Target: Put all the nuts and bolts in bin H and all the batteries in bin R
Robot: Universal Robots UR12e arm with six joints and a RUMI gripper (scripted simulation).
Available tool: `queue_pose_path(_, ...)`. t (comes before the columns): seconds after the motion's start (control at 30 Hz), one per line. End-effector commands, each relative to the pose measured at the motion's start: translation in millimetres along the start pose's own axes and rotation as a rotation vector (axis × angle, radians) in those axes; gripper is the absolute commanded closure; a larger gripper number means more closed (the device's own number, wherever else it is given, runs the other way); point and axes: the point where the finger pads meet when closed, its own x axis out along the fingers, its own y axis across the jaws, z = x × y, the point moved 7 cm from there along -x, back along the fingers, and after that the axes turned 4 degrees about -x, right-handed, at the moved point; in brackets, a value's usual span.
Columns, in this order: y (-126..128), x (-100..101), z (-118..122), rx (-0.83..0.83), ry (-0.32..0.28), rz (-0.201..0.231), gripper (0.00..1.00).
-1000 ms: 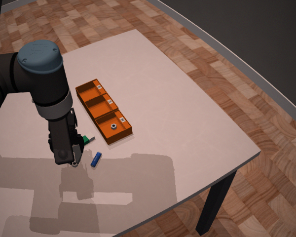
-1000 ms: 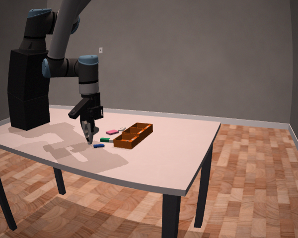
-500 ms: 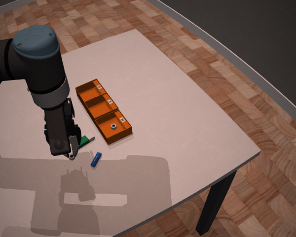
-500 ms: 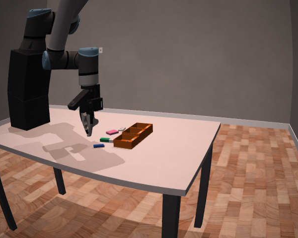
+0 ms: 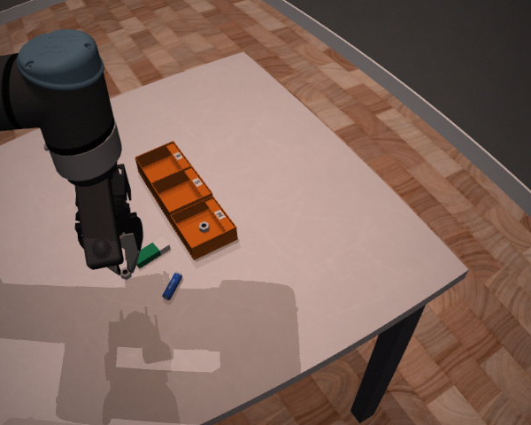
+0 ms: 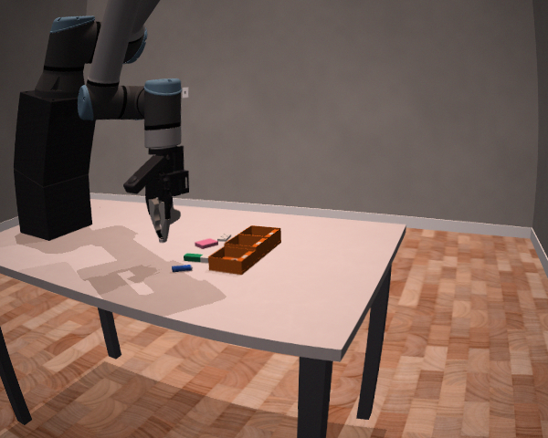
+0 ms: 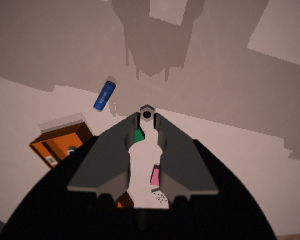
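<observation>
My gripper (image 5: 125,269) (image 6: 162,237) (image 7: 147,114) is shut on a grey nut (image 5: 125,274) (image 7: 147,113) and holds it above the table. Another nut (image 5: 203,226) (image 7: 72,150) lies in the bin marked H (image 5: 214,245) (image 6: 225,265), at the near end of a row of three orange bins. The bin marked R (image 5: 155,152) (image 6: 266,227) is at the far end and looks empty in the top view. A blue battery (image 5: 172,286) (image 6: 182,267) (image 7: 105,95) lies on the table near the H bin. The bins stand upright.
The middle bin, marked S (image 5: 203,199), sits between H and R. A green USB stick (image 5: 148,254) (image 6: 193,257) (image 7: 138,135) lies between gripper and bins. A pink block (image 6: 206,244) (image 7: 155,175) and a small white item (image 6: 224,237) (image 7: 160,196) lie beside the bins.
</observation>
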Motion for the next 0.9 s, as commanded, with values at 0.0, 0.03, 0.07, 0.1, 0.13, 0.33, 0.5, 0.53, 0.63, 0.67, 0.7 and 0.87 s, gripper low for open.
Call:
queue_pose_path(0.0, 0, -1, 0, 0.0, 0.0, -0.001, 1.0)
queue_pose_path(0.03, 0, -1, 0, 0.0, 0.0, -0.001, 1.0)
queue_pose_path(0.07, 0, -1, 0, 0.0, 0.0, -0.001, 1.0)
queue_pose_path(0.1, 0, -1, 0, 0.0, 0.0, -0.001, 1.0)
queue_pose_path(0.13, 0, -1, 0, 0.0, 0.0, -0.001, 1.0)
queue_pose_path(0.33, -10, -1, 7, -0.1, 0.0, -0.001, 1.0)
queue_pose_path(0.5, -30, -1, 21, -0.229, 0.0, -0.001, 1.0)
queue_pose_path(0.53, -30, -1, 21, -0.229, 0.0, -0.001, 1.0)
queue_pose_path(0.63, -44, -1, 31, -0.332, 0.0, -0.001, 1.0)
queue_pose_path(0.67, -49, -1, 35, -0.332, 0.0, -0.001, 1.0)
queue_pose_path(0.7, -54, -1, 38, -0.332, 0.0, -0.001, 1.0)
queue_pose_path(0.87, -79, -1, 56, -0.332, 0.0, -0.001, 1.0)
